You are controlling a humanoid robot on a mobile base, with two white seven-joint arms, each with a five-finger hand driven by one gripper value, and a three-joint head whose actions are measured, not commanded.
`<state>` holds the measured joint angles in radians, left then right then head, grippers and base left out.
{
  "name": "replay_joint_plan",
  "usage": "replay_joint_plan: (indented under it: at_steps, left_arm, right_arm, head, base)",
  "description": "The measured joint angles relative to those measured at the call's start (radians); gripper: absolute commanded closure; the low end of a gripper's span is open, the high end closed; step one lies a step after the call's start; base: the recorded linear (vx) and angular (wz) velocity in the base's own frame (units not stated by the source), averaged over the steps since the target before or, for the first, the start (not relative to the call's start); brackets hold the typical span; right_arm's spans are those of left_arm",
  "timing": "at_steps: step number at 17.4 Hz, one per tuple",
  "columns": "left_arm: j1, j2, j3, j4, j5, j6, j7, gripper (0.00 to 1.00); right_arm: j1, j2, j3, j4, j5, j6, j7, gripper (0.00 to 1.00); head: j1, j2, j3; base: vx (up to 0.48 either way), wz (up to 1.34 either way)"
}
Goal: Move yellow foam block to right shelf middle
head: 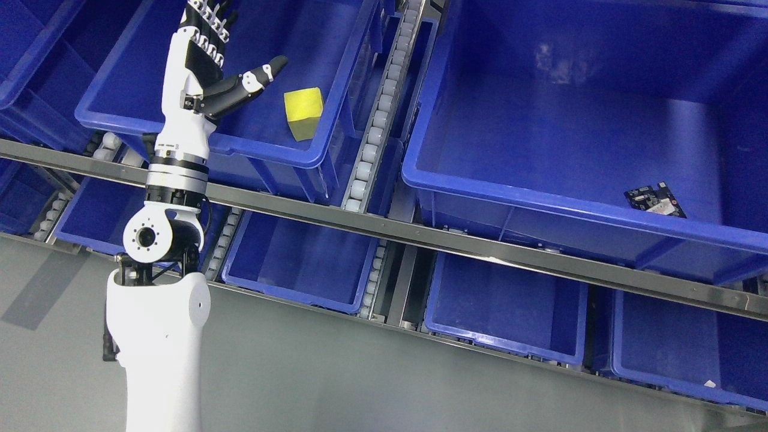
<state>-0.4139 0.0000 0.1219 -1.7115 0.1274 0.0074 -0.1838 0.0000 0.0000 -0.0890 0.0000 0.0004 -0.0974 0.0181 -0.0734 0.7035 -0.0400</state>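
The left hand is seen in the upper left of the frame, raised over a blue bin, its fingers spread and nothing held. The yellow foam block is found inside that bin, near its front right corner, just right of the thumb and apart from it. A small circuit board lies in the large bin at right.

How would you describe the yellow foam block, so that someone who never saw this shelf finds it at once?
Start at the blue bin on the upper shelf level at the left, where the robot's left hand reaches in. The yellow foam block lies on the bin's floor by its right wall, right of the thumb. It is the only yellow thing among blue bins.
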Motion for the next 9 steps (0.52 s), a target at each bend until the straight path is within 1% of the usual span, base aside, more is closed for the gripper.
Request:
replay_joint_plan:
  at_steps: [2,9]
  left_arm:
    - [0.003,0.0,0.0,-0.002,0.0,0.02,0.0,0.0]
    - [0.004,0.0,0.006,-0.005,0.0,0.033,0.001,0.0]
  right_arm:
    - [0.0,0.0,0.0,0.0,0.0,0.0,0.0,0.0]
    - [0.0,0.0,0.0,0.0,0.0,0.0,0.0,0.0]
  head:
    - [0.0,0.0,0.0]
    - [0.0,0.0,0.0]
  base:
    - [0.0,0.0]
    - [-0.023,0.0]
